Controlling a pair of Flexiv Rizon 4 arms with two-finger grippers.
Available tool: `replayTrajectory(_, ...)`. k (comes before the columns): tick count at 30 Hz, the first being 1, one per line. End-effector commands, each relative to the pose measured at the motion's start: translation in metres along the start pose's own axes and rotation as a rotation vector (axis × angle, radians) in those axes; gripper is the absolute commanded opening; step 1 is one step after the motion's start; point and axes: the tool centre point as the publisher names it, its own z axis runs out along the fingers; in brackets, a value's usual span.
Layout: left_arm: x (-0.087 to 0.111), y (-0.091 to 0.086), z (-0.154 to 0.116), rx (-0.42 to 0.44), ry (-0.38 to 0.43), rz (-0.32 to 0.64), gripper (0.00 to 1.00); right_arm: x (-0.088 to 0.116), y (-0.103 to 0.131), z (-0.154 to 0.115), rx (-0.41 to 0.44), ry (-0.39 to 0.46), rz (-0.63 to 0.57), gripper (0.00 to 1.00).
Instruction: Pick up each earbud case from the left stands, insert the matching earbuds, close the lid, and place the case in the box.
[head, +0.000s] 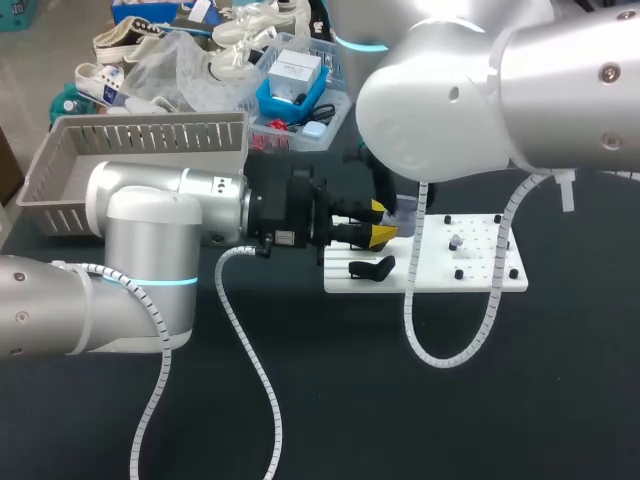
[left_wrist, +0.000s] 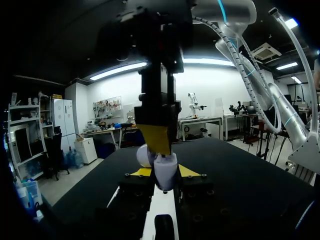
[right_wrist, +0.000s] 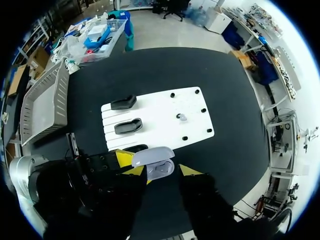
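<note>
Case pinched in left end effector, right end effector spread around it.

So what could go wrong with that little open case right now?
1. The left gripper holds the earbud case up over the white board with its lid open. If it slips, it could fall.
2. The right gripper is right at the case, so a bump might knock it loose or strain the lid.
3. One earbud lies on the board. Shutting the lid now would probably leave it behind.
</note>
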Motion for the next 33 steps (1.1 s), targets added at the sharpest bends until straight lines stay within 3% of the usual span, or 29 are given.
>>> replayTrajectory(1,0.0,0.0,0.0,-0.001,0.0,0.001,0.0,0.007,-0.015,-0.01,-0.067,-0.049,0.003,0.42)
replayTrajectory(7,0.0,0.0,0.0,-0.001,0.0,0.001,0.0,0.004,-0.033,-0.019,-0.159,-0.157,0.022,0.51)
replayTrajectory(15,0.0,0.0,0.0,-0.001,0.0,0.001,0.0,-0.003,-0.055,-0.019,-0.225,-0.204,0.064,0.48)
replayTrajectory(23,0.0,0.0,0.0,-0.001,0.0,0.001,0.0,-0.011,-0.071,-0.003,-0.292,-0.204,0.097,0.48)
replayTrajectory(31,0.0,0.0,0.0,-0.001,0.0,0.001,0.0,-0.019,-0.08,0.023,-0.307,-0.187,0.138,0.49)
replayTrajectory(32,0.0,0.0,0.0,-0.001,0.0,0.001,0.0,-0.02,-0.082,0.027,-0.306,-0.186,0.148,0.5)
replayTrajectory(33,0.0,0.0,0.0,-0.001,0.0,0.001,0.0,-0.022,-0.083,0.03,-0.302,-0.188,0.158,0.6)
